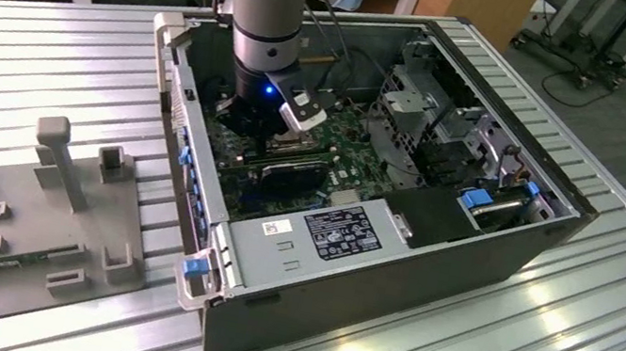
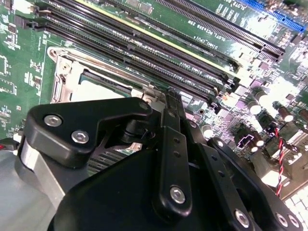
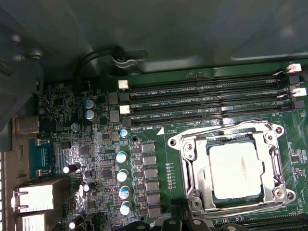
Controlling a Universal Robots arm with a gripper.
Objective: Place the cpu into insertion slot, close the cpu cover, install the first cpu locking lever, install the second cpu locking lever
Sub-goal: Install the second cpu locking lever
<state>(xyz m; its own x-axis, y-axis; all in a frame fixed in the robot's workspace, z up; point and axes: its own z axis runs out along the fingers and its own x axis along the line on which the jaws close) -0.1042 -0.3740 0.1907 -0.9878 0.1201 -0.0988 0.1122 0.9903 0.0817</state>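
Inside the open computer case [image 1: 430, 243] the arm reaches down to the green motherboard [image 3: 96, 159], its gripper [image 1: 264, 124] just above the insertion slot [image 3: 185, 159]. The cpu [image 3: 236, 169] lies flat in that slot, square, just ahead of the linkage and slightly to its side. Whether the jaws are released or clenched, I cannot tell.

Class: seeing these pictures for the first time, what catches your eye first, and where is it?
The pale cpu sits in the insertion slot beside the long memory slots in the first wrist view. In the exterior view, the arm reaches down into the open computer case on the ribbed table.
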